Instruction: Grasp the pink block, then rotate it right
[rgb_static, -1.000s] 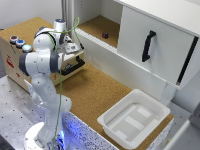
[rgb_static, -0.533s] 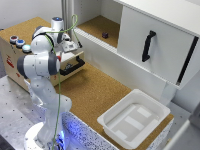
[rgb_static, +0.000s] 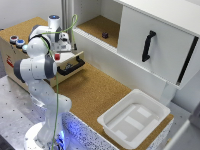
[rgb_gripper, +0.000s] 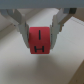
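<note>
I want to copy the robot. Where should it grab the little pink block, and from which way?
By its two flat opposite sides, coming straight down from above. In the wrist view the pink block sits between the fingers with one finger on each side face, so the flat parallel sides give a steady pinch. The marked face stays uncovered. The gripper looks closed on it.

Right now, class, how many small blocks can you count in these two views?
2: the pink block between the claw's fingers, and a dark purple block on the raised shelf. Others may be hidden.
</note>
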